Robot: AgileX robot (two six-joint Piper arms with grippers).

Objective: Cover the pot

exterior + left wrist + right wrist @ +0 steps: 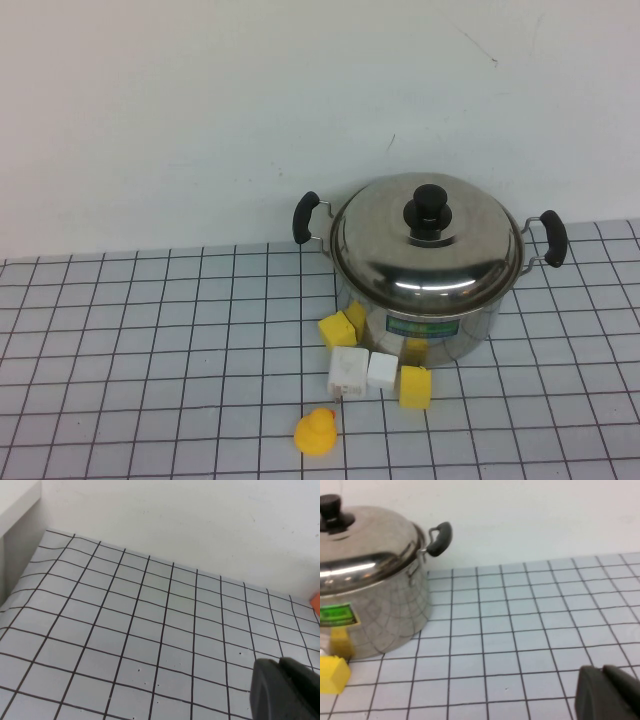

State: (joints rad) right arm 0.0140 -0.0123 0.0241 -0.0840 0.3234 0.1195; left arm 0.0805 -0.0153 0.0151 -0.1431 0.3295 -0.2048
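— Where's the pot point(440, 325)?

— Standing upright toward the back of the gridded table point(150, 350), close to the white wall point(200, 100). Already wearing its domed lid point(425, 245), seated level on the rim, black knob point(428, 212) on top at the centre. Black handles sticking out on either side: left one point(305, 217), right one point(553, 238). Green label point(432, 326) facing the front.

— Anything around the pot?

— Plenty, all in front of it. A yellow cube point(337, 329) touching the pot's front-left wall. Just beside that, farther forward, a pair of white blocks point(348, 371) set side by side. A second yellow block point(415, 387) next to them, below the label, near the pot's base. Then a yellow duck point(317, 432), farthest forward from the pot, apart from the blocks.

— And the left gripper point(282, 690)?

— Only a dark edge of it seen from the left wrist, above bare grid squares well in front of the wall. Spread or pressed together: cannot tell. Position relative to the pot: cannot tell either. A sliver of something orange point(316, 602) at that view's border.

— The right gripper point(607, 692)?

— Raised above the table, well apart from the pot, on the side of its right handle. Again just a dark edge; spread or pressed together, cannot tell. Touching nothing visible.
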